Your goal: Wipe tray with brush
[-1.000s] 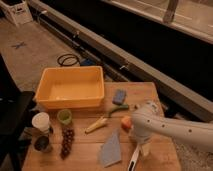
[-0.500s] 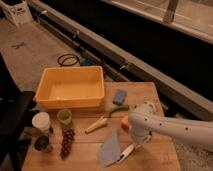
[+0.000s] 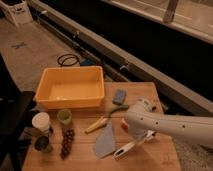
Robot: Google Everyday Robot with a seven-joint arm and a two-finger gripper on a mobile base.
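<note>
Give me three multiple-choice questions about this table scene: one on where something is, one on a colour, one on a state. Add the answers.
1. Where does the blue sponge lie relative to the tray?
A. inside it
B. on the table, to its right
C. on the floor behind it

2. What colour is the tray?
A. yellow-orange
B. green
C. white

3. What state is the tray in?
A. upside down
B. upright, nothing seen inside
C. covered by a lid

Answers:
1 B: the sponge rests on the wood just past the tray's right wall.
2 A: its walls and floor are yellow-orange.
3 B: its open side faces up and its floor shows bare. The brush is at the table's front right by the gripper, well apart from the tray.
</note>
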